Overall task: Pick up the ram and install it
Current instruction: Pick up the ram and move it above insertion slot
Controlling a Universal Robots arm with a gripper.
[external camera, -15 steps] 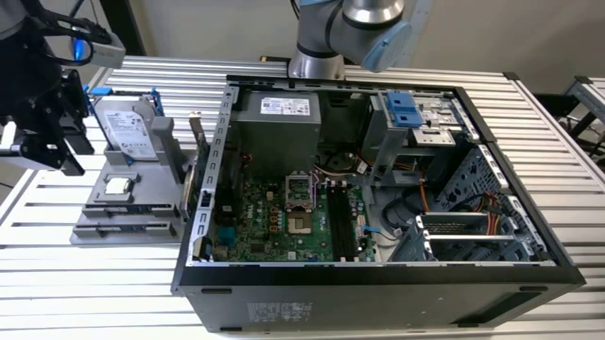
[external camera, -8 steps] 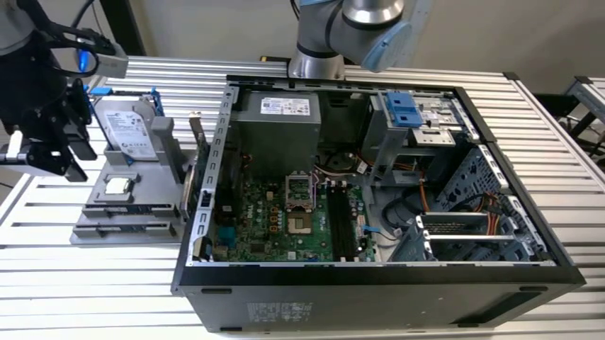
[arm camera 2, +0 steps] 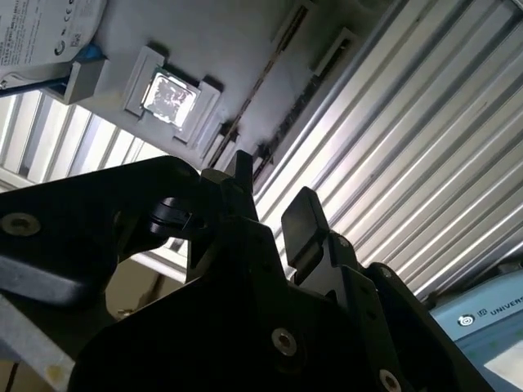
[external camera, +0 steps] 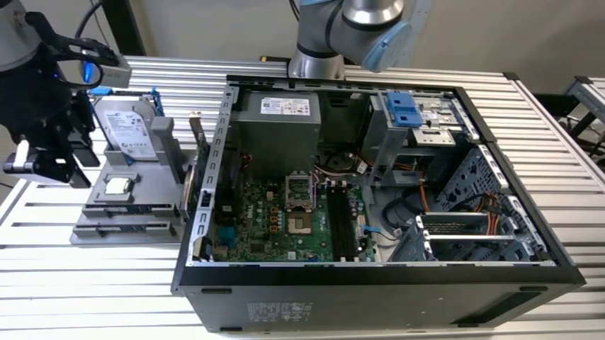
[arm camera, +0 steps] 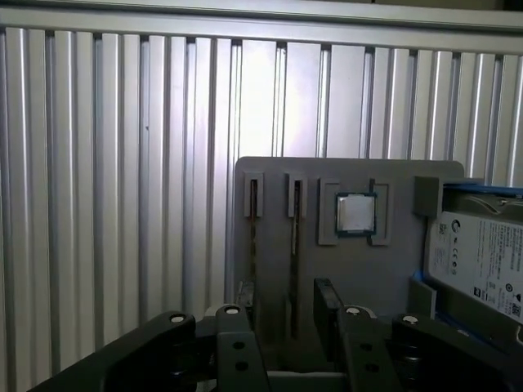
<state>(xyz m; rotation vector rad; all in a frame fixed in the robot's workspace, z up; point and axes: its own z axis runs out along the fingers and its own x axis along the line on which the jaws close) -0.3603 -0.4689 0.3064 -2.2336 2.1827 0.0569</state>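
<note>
- The ram [arm camera: 294, 245] is a thin dark strip standing on edge in a narrow slot of a grey holder [arm camera: 384, 278]. It has not been lifted out.
- A second, similar strip [arm camera: 253, 237] stands in the neighbouring slot, parallel to the first and just beside it.
- The end effector [arm camera: 286, 298] is released: in both wrist views its two black fingers [arm camera: 327, 306] stand apart with a clear gap and nothing is grasped between them.
- In the first wrist view the ram's line runs into that gap, one finger to each side. The fingers do not touch the strip.
- On the same holder, beyond the two slots, a small square silver processor chip [arm camera: 356, 214] lies in a square recess.
- Past the chip, a silver hard drive [arm camera: 482, 261] with a blue frame rests at the holder's far end.
- The holder lies flat on the ribbed metal tabletop [arm camera: 122, 204].
- In the exterior view the holder sits just beside an open computer case [external camera: 378, 283], on the exterior view's left of it.
- The case lies on its side with its green motherboard [external camera: 274, 219] facing up.
- The robot arm [external camera: 350, 28] rises behind the case, and its black wrist assembly hangs over the holder's outer edge at the exterior view's left.
</note>
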